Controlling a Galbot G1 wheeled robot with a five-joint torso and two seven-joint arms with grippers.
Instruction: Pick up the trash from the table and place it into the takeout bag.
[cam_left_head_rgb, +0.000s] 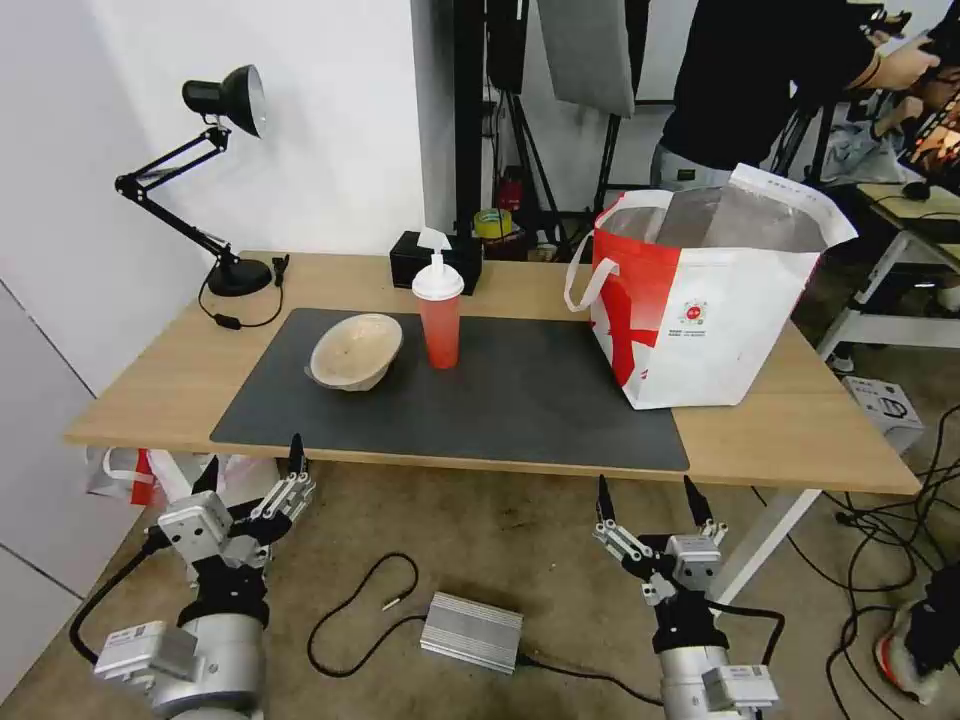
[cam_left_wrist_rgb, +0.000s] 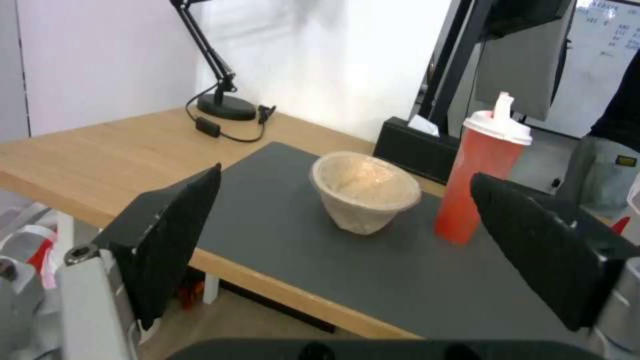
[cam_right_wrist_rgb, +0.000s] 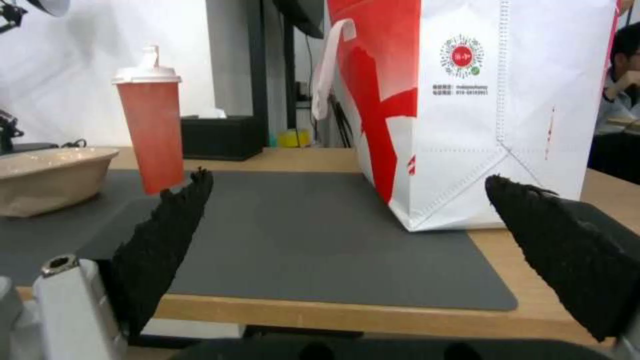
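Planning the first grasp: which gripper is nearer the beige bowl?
Left. The left gripper is held open above the level of the table top, almost straight in front of the beige bowl. The right gripper, also open, sits farther off toward the takeout bag.

The takeout bag (cam_right_wrist_rgb: 520, 100) bears a round red logo with unreadably small print beneath.

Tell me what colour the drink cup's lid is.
White, on the red plastic drink cup; clearest in the right wrist view.
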